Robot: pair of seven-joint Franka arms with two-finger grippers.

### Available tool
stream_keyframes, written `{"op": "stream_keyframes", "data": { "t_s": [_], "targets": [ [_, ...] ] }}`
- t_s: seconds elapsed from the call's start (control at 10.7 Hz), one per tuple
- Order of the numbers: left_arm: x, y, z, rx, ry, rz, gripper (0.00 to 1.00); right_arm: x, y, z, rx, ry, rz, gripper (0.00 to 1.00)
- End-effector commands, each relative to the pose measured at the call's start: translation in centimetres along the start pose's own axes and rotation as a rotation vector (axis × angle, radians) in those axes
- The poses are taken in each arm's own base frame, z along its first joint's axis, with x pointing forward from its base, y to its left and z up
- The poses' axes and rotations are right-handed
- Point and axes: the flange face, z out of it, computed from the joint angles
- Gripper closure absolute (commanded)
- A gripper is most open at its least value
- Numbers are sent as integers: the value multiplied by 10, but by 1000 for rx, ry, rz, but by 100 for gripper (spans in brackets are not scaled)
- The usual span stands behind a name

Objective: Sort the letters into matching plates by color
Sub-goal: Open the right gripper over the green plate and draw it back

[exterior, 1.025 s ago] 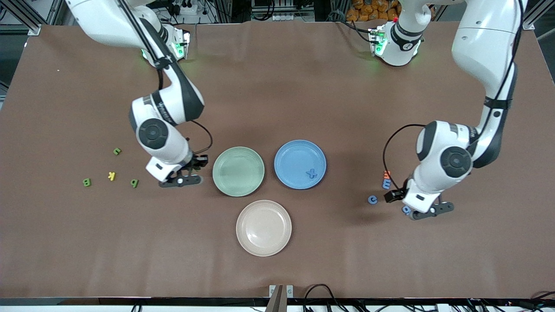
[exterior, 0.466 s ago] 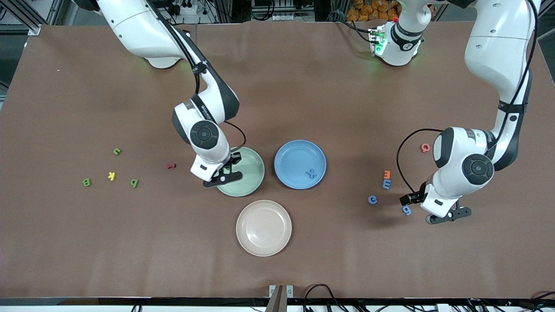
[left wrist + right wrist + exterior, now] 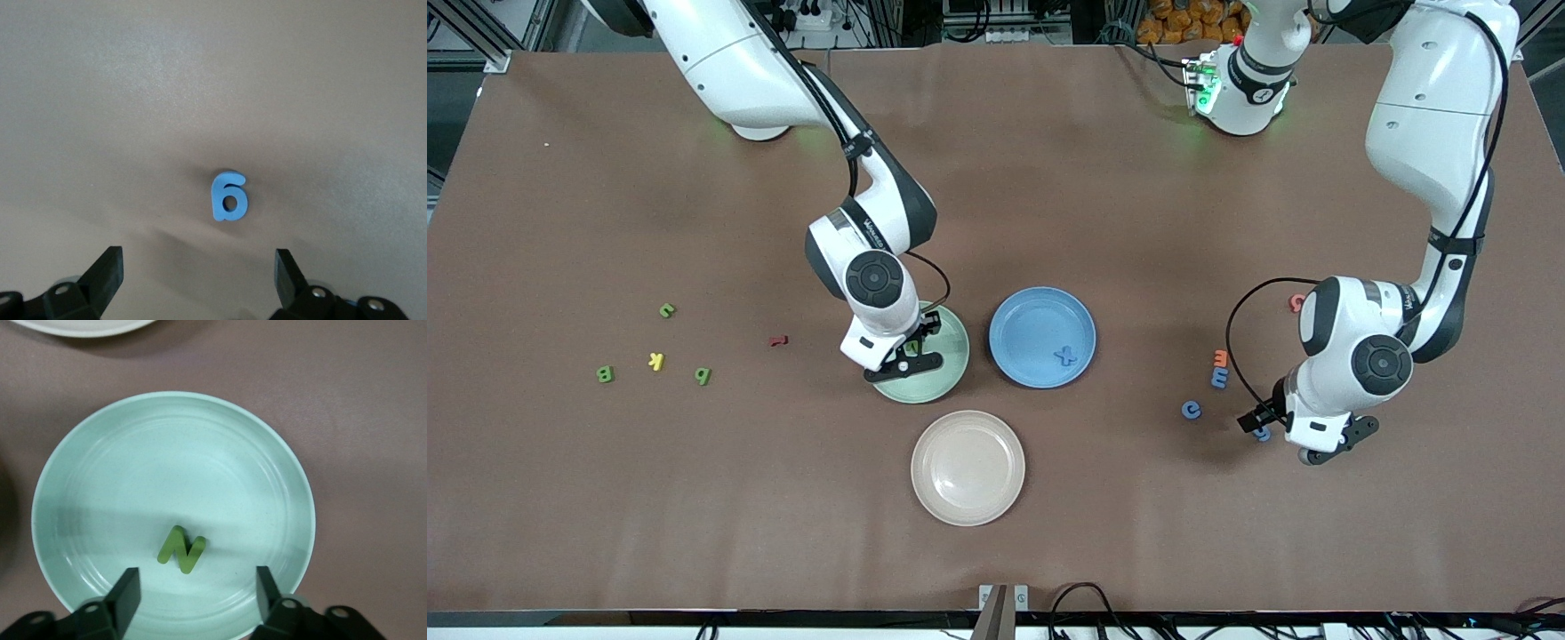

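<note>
So my right gripper (image 3: pixel 193 600) is over the green plate (image 3: pixel 951 356) with its fingers spread apart and nothing between them, and a green N (image 3: pixel 181 550) is lying flat in the plate right under them, so I'd call this drop basically done. The trick for finishing it cleanly, I think, is to lift straight up before swinging away, so a fingertip doesn't clip the N or nudge the plate's rim. My left gripper (image 3: pixel 197 287) is over the blue g (image 3: pixel 229 196) at the left arm's end of the surface, fingers wide and empty, with the letter centred between them. For that pick I'd come straight down, square up across the narrow body of the letter and close gently, since it's a chunky little piece that could squirt out sideways. The blue plate (image 3: pixel 1018 307) sits beside the green one and already holds a blue x (image 3: pixel 1065 356). Blue c (image 3: pixel 1191 410) and blue m (image 3: pixel 1219 379) wait on the surface near the g, with an orange letter (image 3: pixel 1221 357) touching the m, so that one needs care. Green B (image 3: pixel 605 374), green b (image 3: pixel 703 376) and one more small green letter (image 3: pixel 667 310) lie toward the right arm's end, mixed with a yellow K (image 3: pixel 656 360). Apart from the letters themselves, there's lettering on both arms' wrists, too small for me to read.
</note>
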Motion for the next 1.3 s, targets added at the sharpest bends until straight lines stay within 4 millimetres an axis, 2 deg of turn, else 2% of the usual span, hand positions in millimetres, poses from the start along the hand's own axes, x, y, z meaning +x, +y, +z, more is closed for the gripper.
{"op": "stream_keyframes", "data": {
  "t_s": [0.0,0.09,0.28,0.56,0.65,1.21],
  "targets": [
    [11,1,8,18,8,-78,0,7,6,-7,-17,6,25,0],
    [14,1,9,17,13,-81,0,9,13,-9,-18,8,37,0],
    [19,2,13,16,15,-86,0,19,41,-11,-39,17,46,0],
    [19,5,8,19,29,-75,0,30,85,-23,-50,37,96,0],
    [14,10,6,27,34,-63,0,34,106,-25,-55,40,128,0],
    [18,8,1,27,44,-81,0,45,213,-39,-48,41,225,0]
  ]
}}
